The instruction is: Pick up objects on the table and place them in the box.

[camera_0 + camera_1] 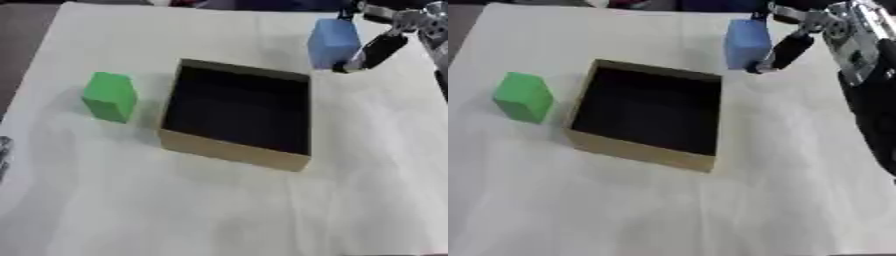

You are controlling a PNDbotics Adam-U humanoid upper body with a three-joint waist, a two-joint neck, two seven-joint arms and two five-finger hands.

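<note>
While right hand point(794, 42) grips blue block point(746, 42) | beyond box point(636, 150)

Robot test bench in a lab-like room, white-covered table point(219, 210) staged with an open cardboard box point(234, 152), green block point(110, 96) at left, blue block point(332, 42) at far right, dark floor beyond the left edge

Open brown cardboard box point(236, 114) sits mid-surface point(219, 210). Green foam block point(110, 96) just left of box, apart from it. Blue foam block point(332, 43) behind box's right corner. Right hand point(785, 50) against that block's right side.
</note>
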